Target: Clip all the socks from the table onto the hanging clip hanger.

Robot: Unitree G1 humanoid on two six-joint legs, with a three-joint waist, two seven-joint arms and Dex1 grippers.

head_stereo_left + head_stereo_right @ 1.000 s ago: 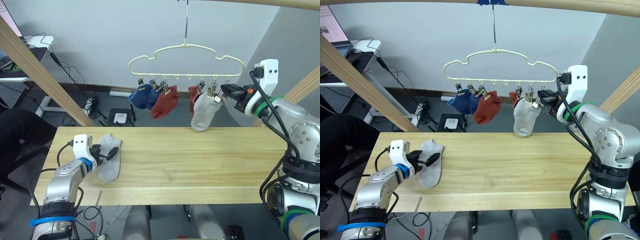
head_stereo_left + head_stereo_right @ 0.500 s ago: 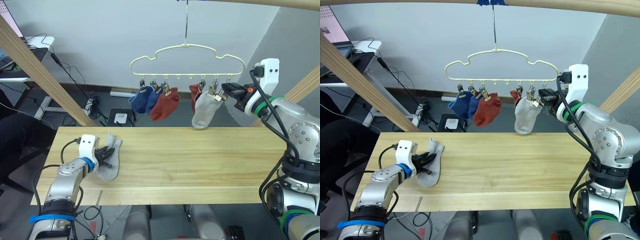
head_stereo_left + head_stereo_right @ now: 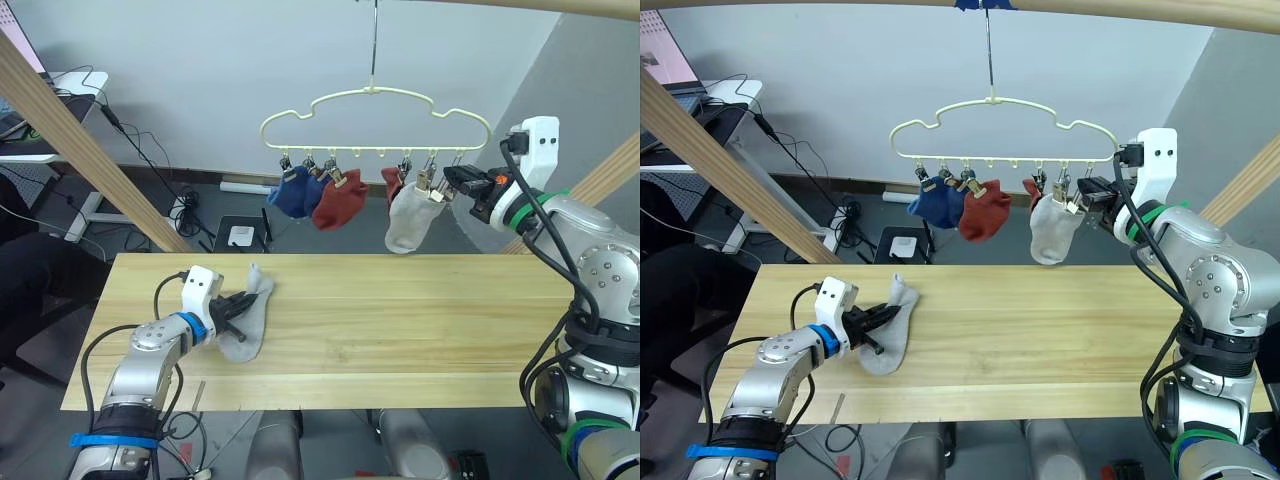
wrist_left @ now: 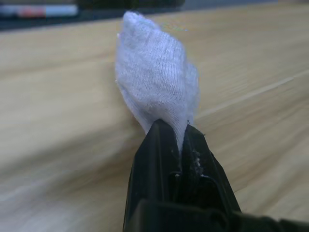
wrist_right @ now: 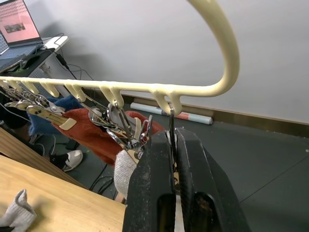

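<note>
On the left part of the table (image 3: 420, 320) lies a light grey sock (image 3: 252, 322), bunched up, and my left gripper (image 3: 232, 308) is shut on its far part; the left wrist view shows the fingers (image 4: 159, 145) pinching the knit (image 4: 157, 82). The cream clip hanger (image 3: 375, 100) hangs above the table's far edge. It carries two blue socks (image 3: 293, 192), a rust red sock (image 3: 338, 200), a second red one (image 3: 391, 185) and a grey sock (image 3: 405, 222). My right gripper (image 3: 450, 183) is shut on the rightmost silver clip (image 5: 171, 116), beside the hanging grey sock.
Slanted pale wooden frame poles cross at the left (image 3: 80, 140) and right (image 3: 610, 170). A desk with cables (image 3: 60, 90) stands behind on the left. A thin stick (image 3: 197, 395) lies near the table's front edge.
My left gripper has shut on the grey sock and dragged it to the right across the table. The hanging blue and red socks have swung slightly. The right arm has stayed put.
</note>
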